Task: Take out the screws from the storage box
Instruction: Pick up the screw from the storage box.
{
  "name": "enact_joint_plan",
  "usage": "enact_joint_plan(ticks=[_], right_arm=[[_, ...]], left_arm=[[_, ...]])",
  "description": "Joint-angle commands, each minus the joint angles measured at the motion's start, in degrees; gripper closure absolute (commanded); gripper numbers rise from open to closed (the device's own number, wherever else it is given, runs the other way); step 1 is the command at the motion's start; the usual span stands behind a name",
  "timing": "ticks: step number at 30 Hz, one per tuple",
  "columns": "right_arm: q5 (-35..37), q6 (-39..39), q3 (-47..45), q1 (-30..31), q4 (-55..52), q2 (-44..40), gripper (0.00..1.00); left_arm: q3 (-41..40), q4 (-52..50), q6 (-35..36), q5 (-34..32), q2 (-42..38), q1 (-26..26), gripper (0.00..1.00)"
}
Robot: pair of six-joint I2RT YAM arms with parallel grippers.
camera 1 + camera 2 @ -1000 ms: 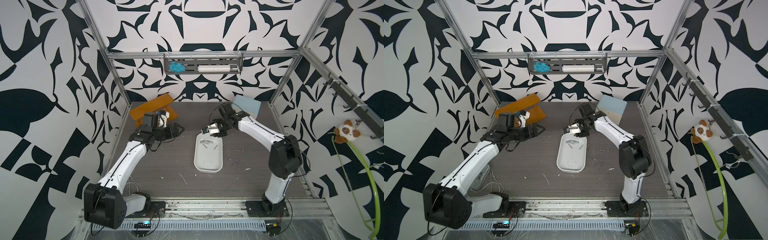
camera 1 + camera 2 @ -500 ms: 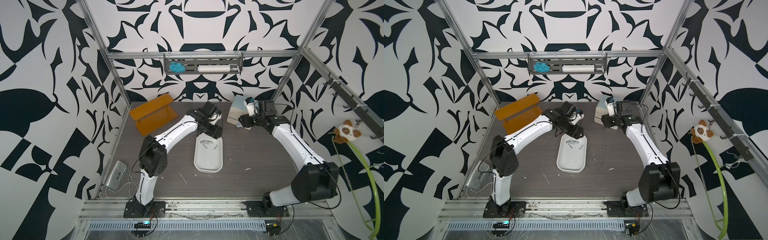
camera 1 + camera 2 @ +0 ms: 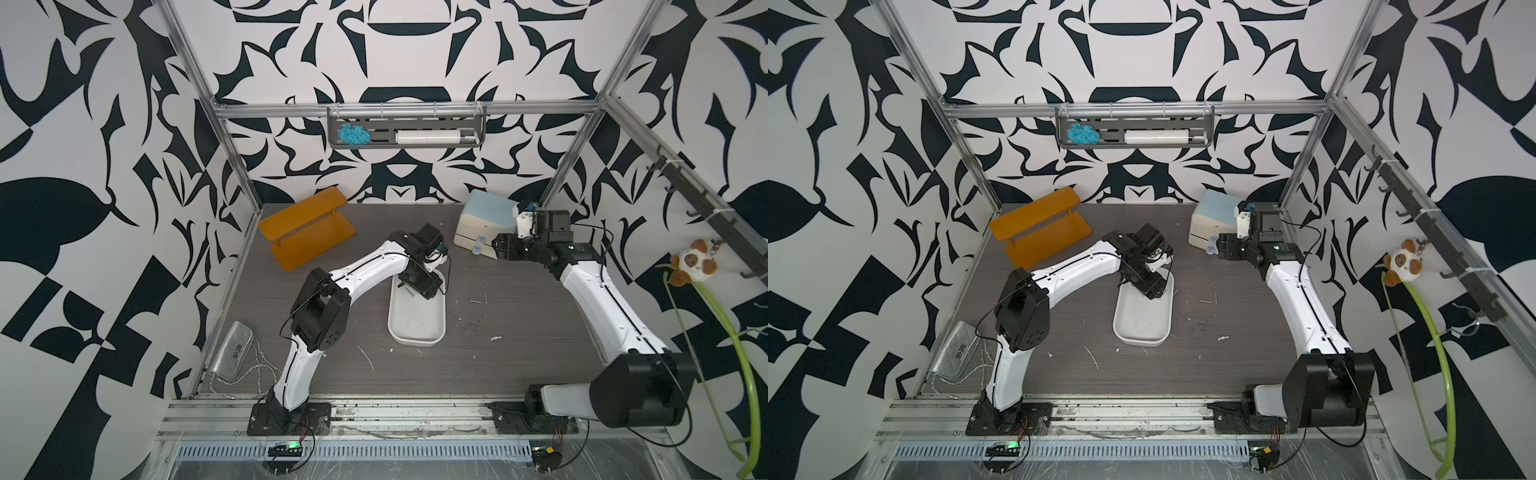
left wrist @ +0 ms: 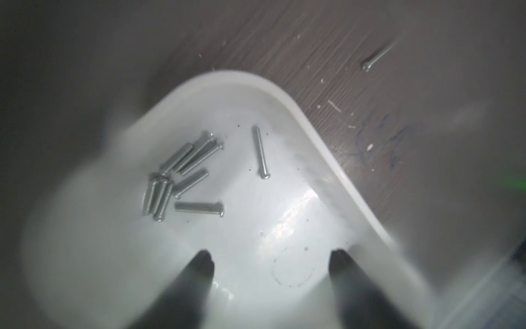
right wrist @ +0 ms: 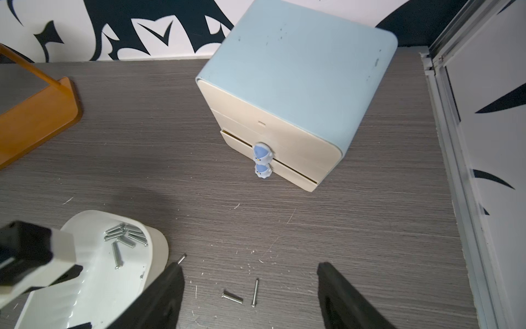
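over the storage box (image 3: 417, 328), left hand (image 3: 420, 286) blocks only its far end.

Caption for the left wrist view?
Open left end effector over the storage box, screws clustered inside, one screw outside on the table.

Orange shelf (image 3: 309, 228) and blue-topped cabinet (image 3: 484, 214) at the back, silver purse (image 3: 235, 353) nearer.

both arms look identical from my seat: left arm (image 3: 365, 268) and right arm (image 3: 602, 303) are glossy white shells with chunky black joint housings, thin black cables looping off the elbows and wrists, black base plates (image 3: 286, 417) bolted down. left gripper (image 4: 270, 257) has matte black fingers (image 4: 196, 276) tapering to blunt tips, each wrist carries a white block (image 3: 523, 222) with a blue bit
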Motion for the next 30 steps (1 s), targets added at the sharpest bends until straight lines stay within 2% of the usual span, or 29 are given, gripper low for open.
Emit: enact_joint_plan(ticks=[1,4,9,14,21,30], right_arm=[[0.0,0.8,0.4,0.0,0.2,0.5,0.22],[0.1,0.8,1.2,0.0,-0.2,1.3,0.22],[0.1,0.6,2.0,0.0,-1.1,2.8,0.22],[0.3,0.3,2.6,0.0,-2.2,3.9,0.22],[0.8,0.0,3.0,0.1,-2.8,4.3,0.22],[0.8,0.0,3.6,0.0,-3.4,5.1,0.22]], left_arm=[[-1.0,2.6,2.8,-0.9,-0.3,-1.1,0.29],[-1.3,3.9,3.3,-0.5,1.5,-1.1,0.34],[-0.5,7.0,3.1,0.5,3.6,-1.1,0.35],[3.1,5.1,1.7,0.8,7.7,-1.1,0.39],[3.0,6.7,0.9,-0.7,9.5,-1.0,0.45],[7.3,5.6,0.5,-1.5,13.5,-1.1,0.5]])
